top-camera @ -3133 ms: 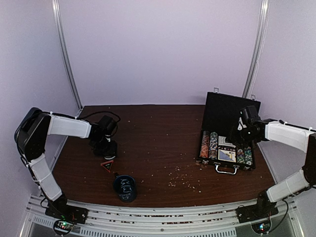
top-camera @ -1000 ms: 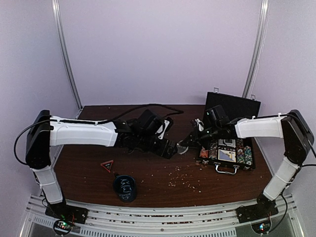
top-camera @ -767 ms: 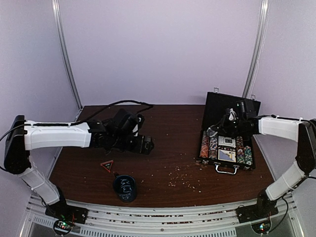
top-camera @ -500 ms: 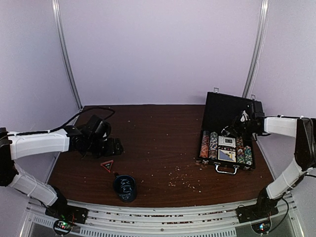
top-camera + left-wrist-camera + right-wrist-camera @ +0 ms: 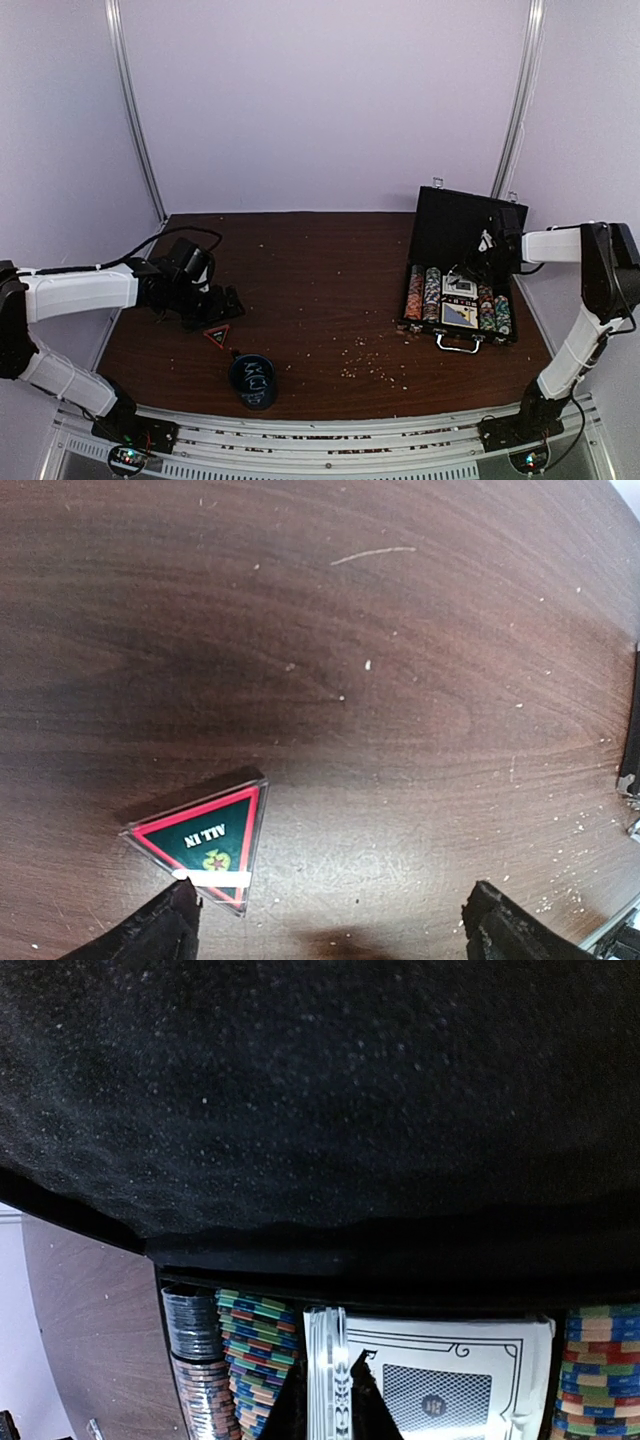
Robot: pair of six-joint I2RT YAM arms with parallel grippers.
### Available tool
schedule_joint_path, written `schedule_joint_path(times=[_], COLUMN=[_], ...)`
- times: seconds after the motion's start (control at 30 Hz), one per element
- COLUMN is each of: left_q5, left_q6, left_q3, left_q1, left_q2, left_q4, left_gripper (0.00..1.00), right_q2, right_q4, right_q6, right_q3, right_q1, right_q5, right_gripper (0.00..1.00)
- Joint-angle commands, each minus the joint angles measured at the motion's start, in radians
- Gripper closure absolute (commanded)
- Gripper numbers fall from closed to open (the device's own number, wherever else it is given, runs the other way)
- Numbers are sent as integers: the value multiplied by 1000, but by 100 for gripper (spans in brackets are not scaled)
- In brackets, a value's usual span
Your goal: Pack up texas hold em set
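Far left, your left gripper [image 5: 335, 930] spreads its fingers wide just short of the loose ALL IN button [image 5: 205, 840], likely to straddle it, while your right gripper [image 5: 325, 1385], fingers closed on a thin clear piece, hovers over the card deck [image 5: 440, 1370] packed in the open case [image 5: 455, 225].

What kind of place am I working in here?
Probably a lab recording booth, not a home: plain lilac walls, metal frame poles, and a metal rail along the wooden table's near edge.

Triangular ALL IN button [image 5: 205, 842] on brown table [image 5: 400, 680], end effector [image 5: 335, 905] spread wide
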Motion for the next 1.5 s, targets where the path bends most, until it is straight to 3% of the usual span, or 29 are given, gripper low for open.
schedule_joint_path(times=[0.0, 0.37, 0.47, 0.93, 1.47], left_q5=[38, 31, 23, -4, -48], left_q6=[-10, -49, -62, -60, 107], left_q3=[-4, -39, -56, -96, 71], left_q1=[7, 23, 30, 40, 40], left_q2=[24, -16, -33, 40, 279], left_q4=[5, -21, -35, 23, 54], left_gripper=[5, 4, 4, 2, 3], right_q2=[47, -19, -45, -162, -221], right_q4=[-77, -189, -215, -266, -292], right_q6=[-80, -155, -175, -186, -180], right_q3=[67, 95, 103, 94, 67], right_q1=[-2, -13, -15, -15, -15], right_q5=[96, 221, 265, 277, 281], right_gripper=[92, 53, 49, 43, 42])
